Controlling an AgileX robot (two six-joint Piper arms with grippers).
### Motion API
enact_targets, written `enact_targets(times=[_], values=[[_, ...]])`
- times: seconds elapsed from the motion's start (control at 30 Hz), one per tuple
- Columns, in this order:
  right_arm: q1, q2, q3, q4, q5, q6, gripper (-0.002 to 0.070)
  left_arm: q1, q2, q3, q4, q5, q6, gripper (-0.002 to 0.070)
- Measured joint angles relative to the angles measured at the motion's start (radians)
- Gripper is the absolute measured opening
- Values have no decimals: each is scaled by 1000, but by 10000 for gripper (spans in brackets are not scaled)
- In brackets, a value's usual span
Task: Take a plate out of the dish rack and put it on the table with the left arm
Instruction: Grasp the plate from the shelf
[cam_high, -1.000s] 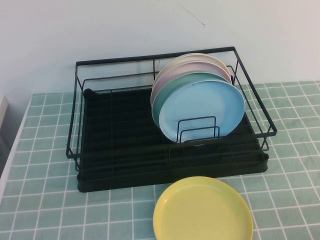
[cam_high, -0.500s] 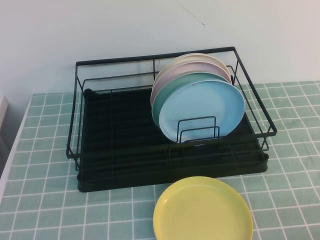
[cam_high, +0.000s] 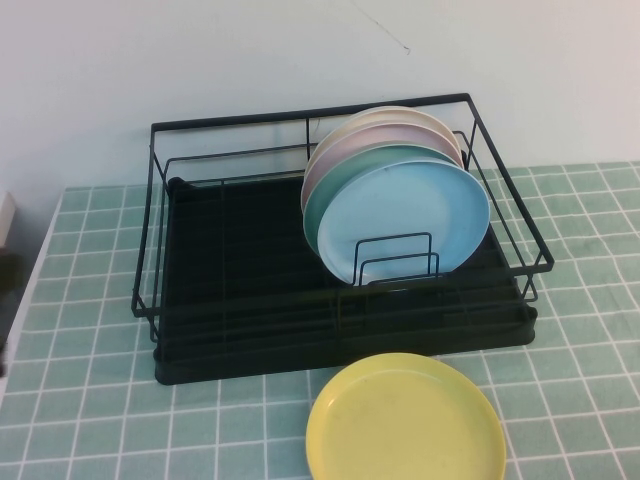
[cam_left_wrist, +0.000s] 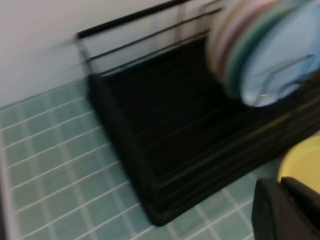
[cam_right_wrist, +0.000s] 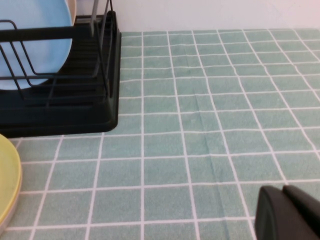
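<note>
The light sky-blue plate (cam_high: 405, 225) stands upright at the front of a stack of plates in the right half of the black wire dish rack (cam_high: 250, 270). It also shows in the left wrist view (cam_left_wrist: 280, 60) and the right wrist view (cam_right_wrist: 30, 40). My left gripper (cam_left_wrist: 281, 184) is shut and empty, over the green tiled table (cam_high: 90, 400) off the rack's (cam_left_wrist: 165, 125) front left corner, well away from the plate. My right gripper (cam_right_wrist: 284, 190) is shut and empty over bare tiles to the right of the rack (cam_right_wrist: 75, 105). Only the left gripper shows in the high view, just at its left edge.
A yellow plate (cam_high: 405, 425) lies flat on the table in front of the rack, also in the wrist views (cam_left_wrist: 302, 160) (cam_right_wrist: 6, 185). A mint-green plate (cam_high: 345, 180), a pink one and a cream one stand behind the blue plate. A white wall is behind the rack.
My left gripper has come in at the high view's left edge. Plates and rack have not moved.
</note>
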Motion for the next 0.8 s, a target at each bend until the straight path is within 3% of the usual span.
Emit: enact_targets(times=[0.1,0.2,0.43,0.63,0.8], values=[[0,0,0,0,0,0,-2,-35,93,-53,-142,65,140,-3],[0,0,0,0,0,0,-2,-67,210,-124,-188,102,198,-3],[0,0,0,0,0,0,-2,-164,444,-308,-193,129,218,-3],[0,0,0,0,0,0,-2,-317,633,-474,-163,157,209,-3],[0,0,0,0,0,0,-2,-376,768,-559,-204,153,217,-3]])
